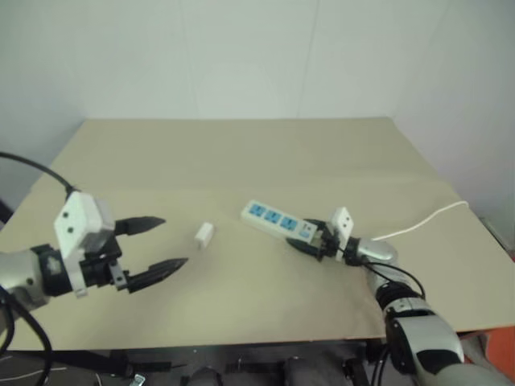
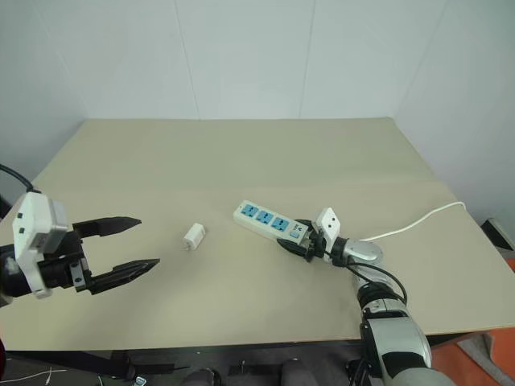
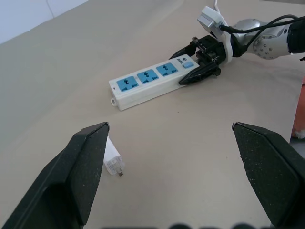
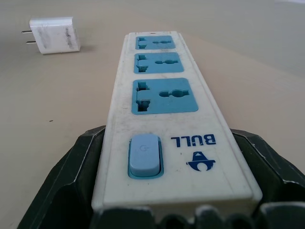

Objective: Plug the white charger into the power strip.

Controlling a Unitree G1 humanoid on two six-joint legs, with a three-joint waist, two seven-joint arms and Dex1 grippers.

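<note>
Beside power strip (image 4: 157,109), charger prongs (image 4: 27,38).

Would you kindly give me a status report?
Left pincer open, empty. Right pincer straddles power strip switch end. Charger loose on table.

Table (image 1: 241,153) bearing the power strip (image 1: 278,219) right of centre, lying aslant, switch end nearest the right gripper (image 1: 310,240). Fingers (image 4: 71,181) of that gripper set on either side of the strip's switch end, close against its long edges. Cable (image 1: 422,219) trailing from that end toward the table's right edge. White charger (image 1: 204,234) lying flat just left of the strip, apart from it. Left gripper (image 1: 157,245) farther left, jaws spread, above the table, near the charger without touching.
</note>
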